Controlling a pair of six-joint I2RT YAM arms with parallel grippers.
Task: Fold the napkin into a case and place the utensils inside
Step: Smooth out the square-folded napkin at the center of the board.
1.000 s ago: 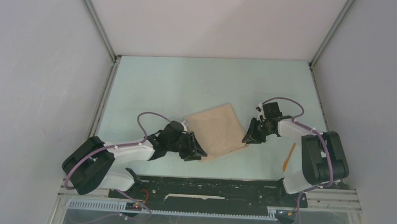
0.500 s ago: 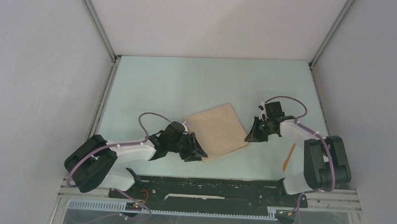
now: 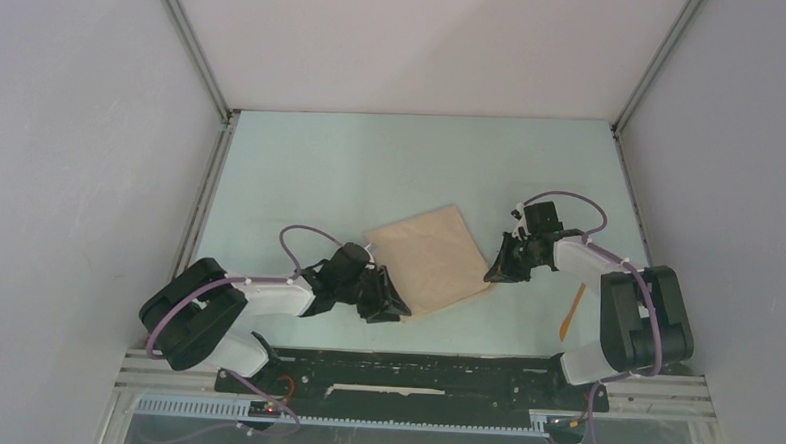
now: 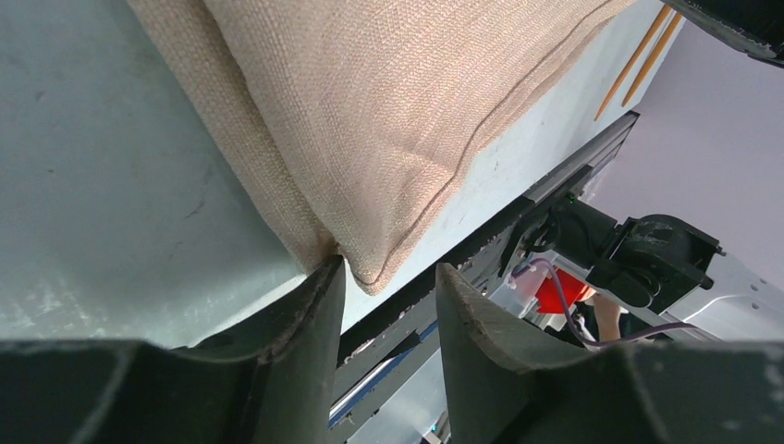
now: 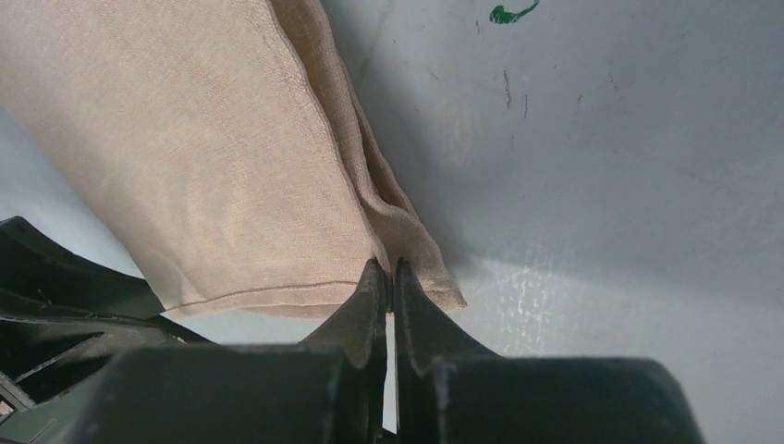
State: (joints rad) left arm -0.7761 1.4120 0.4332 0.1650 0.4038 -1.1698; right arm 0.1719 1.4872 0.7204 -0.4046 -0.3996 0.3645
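The napkin [image 3: 429, 259] lies folded into a beige rectangle in the middle of the table. My left gripper [image 3: 390, 302] is open at its near left corner. In the left wrist view that corner [image 4: 374, 273] hangs between the spread fingertips, with the left finger [image 4: 319, 305] touching the cloth edge. My right gripper [image 3: 497, 270] is at the napkin's right corner. In the right wrist view its jaws [image 5: 389, 270] are shut on the layered edge of the cloth [image 5: 213, 157]. The utensils, two thin orange sticks [image 3: 570, 310], lie on the table at the right, apart from the cloth. They also show in the left wrist view [image 4: 638, 55].
The pale green table [image 3: 371, 171] is bounded by grey walls on three sides. A black rail [image 3: 403, 368] runs along the near edge between the arm bases. A small green mark [image 5: 508, 13] is on the table beyond the napkin.
My right gripper has shifted slightly to the right at the napkin's corner. My left arm has moved a little, with its gripper staying at the near left corner. The napkin has hardly moved.
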